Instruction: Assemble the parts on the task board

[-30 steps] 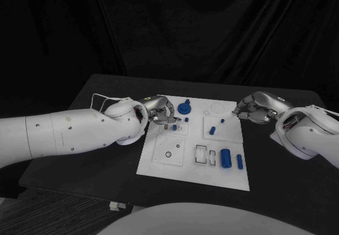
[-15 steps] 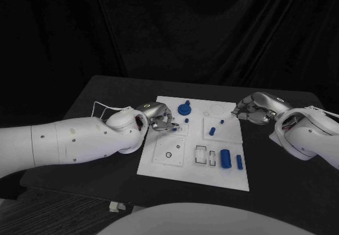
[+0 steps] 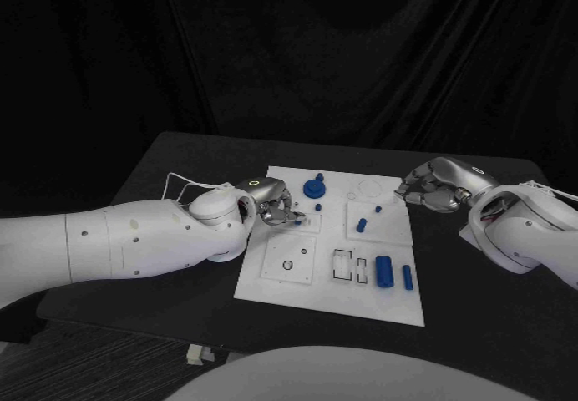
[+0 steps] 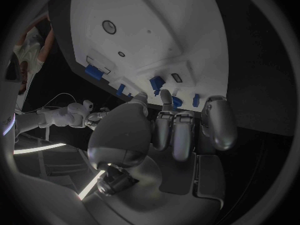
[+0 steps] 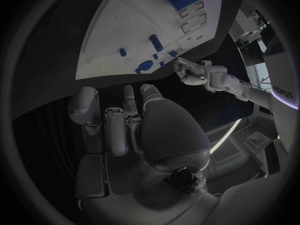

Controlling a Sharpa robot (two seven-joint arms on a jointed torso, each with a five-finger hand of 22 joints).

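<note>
The left hand (image 3: 272,203) hangs over the far-left part of the task board (image 3: 295,284), its fingers (image 4: 178,135) curled in close together above the small blue parts there; whether they pinch anything cannot be told (the tips hide what lies under them). The board is a white plate in the middle of the black bench (image 3: 157,276). Just right of that hand a round blue knob-like part (image 3: 316,185) stands near the board's far edge, with a tiny blue piece (image 3: 318,205) just before it. Further right a short blue peg (image 3: 362,224) stands in the board's middle, and two blue cylinders, a thick one (image 3: 384,270) and a thin one (image 3: 408,276), lie side by side toward the near-right corner. The right hand (image 3: 436,185) hovers off the board's right edge, over the bench, its fingers curled inward with nothing visible in them.
</note>
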